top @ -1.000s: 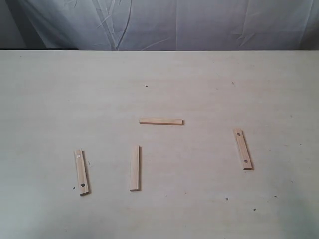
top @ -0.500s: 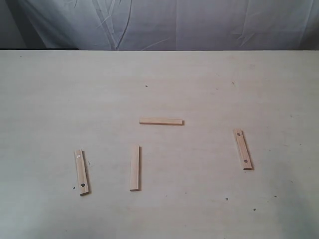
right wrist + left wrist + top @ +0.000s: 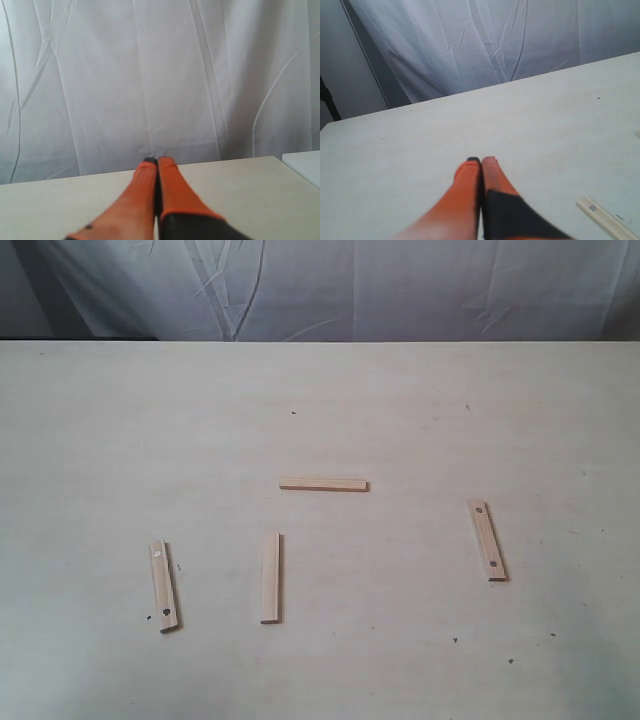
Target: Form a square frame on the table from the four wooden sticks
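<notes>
The left gripper [image 3: 481, 163] has its orange fingers [image 3: 466, 176] pressed together with nothing between them, poised above the table [image 3: 420, 150]. Off to one side of these shut jaws, well below the tips and not near them, lies the left holed stick [image 3: 605, 220], flat on the tabletop with one dark hole showing near its end. Ahead of the jaws the bare table runs to its far edge, where a white curtain [image 3: 485, 45] hangs. The right gripper [image 3: 158, 162] likewise has its two orange fingers [image 3: 172, 187] closed on each other and holding nothing; beyond its tips are only a strip of table and the same creased curtain. How far the other three sticks lie from either pair of jaws cannot be told. The exterior view shows all four wooden sticks flat on the table and well apart, none touching another: the crosswise plain stick [image 3: 323, 484] near the middle, the lengthwise plain stick [image 3: 271, 577] just nearer the camera, its far end a short way off the crosswise stick's left end, the left holed stick further left and slightly tilted, and the right holed stick [image 3: 488, 540] away on the right, also tilted. Small dark specks dot the tabletop around them.
</notes>
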Motion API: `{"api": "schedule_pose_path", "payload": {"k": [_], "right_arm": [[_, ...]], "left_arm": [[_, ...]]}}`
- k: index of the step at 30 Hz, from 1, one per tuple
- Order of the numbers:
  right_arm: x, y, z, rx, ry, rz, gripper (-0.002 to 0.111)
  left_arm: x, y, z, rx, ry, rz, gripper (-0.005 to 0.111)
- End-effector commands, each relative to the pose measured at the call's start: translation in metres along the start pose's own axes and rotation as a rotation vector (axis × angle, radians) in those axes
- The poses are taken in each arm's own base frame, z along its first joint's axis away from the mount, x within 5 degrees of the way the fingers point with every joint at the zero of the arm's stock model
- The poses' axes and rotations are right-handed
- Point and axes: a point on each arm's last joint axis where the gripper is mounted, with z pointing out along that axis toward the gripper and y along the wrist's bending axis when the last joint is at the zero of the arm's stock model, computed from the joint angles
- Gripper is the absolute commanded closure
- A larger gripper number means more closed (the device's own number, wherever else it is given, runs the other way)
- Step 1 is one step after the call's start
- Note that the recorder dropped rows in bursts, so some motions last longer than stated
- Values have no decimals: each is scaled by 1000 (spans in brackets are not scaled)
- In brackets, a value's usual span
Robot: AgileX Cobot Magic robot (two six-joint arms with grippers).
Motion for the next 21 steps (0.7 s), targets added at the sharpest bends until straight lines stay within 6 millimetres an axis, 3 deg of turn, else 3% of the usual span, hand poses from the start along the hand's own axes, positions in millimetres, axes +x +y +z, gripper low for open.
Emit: {"api": "schedule_pose_path", "payload": {"k": [1, 12, 15, 18, 21], "right_arm": [[-1, 0, -1, 3, -10, -6, 109], [0, 0, -1, 5, -8, 41, 109], [-2, 0, -1, 5, -5, 41, 109], [-26, 3, -2, 3, 48, 41, 109], [-51, 6, 8, 16, 244, 32, 109]], "left_arm": [[-1, -1, 0, 7, -23, 6, 107], [-1, 0, 0, 6, -29, 15, 107], [-11, -1, -1, 14, -138, 15, 107], [-30, -3, -6, 30, -349, 15, 107], [-40, -4, -10, 39, -466, 14, 107]]}}
